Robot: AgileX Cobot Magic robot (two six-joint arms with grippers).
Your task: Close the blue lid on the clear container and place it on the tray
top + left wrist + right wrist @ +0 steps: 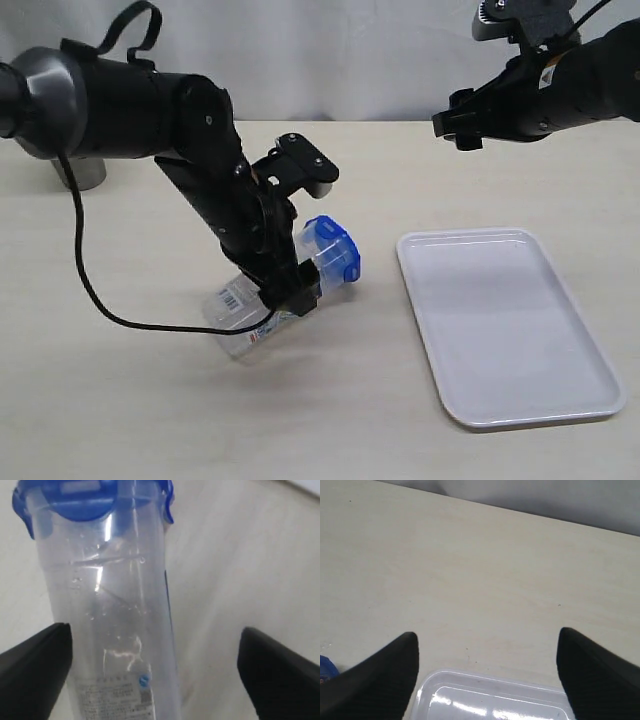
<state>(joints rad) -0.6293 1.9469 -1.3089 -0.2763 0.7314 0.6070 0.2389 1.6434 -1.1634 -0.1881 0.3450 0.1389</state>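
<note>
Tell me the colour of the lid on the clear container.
The lid is bright blue, best seen in the exterior view.

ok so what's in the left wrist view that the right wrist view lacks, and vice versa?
Left wrist only: the clear container with the blue lid on its mouth, between the left jaws, which stand wider than it, a gap showing on one side. Right wrist only: a corner of the tray, seen between the right jaws; a blue sliver at the frame edge is too small to name. Left wrist's pale corner strip might be tray; can't tell. Both: the beige table, and open jaws gripping nothing.
</note>
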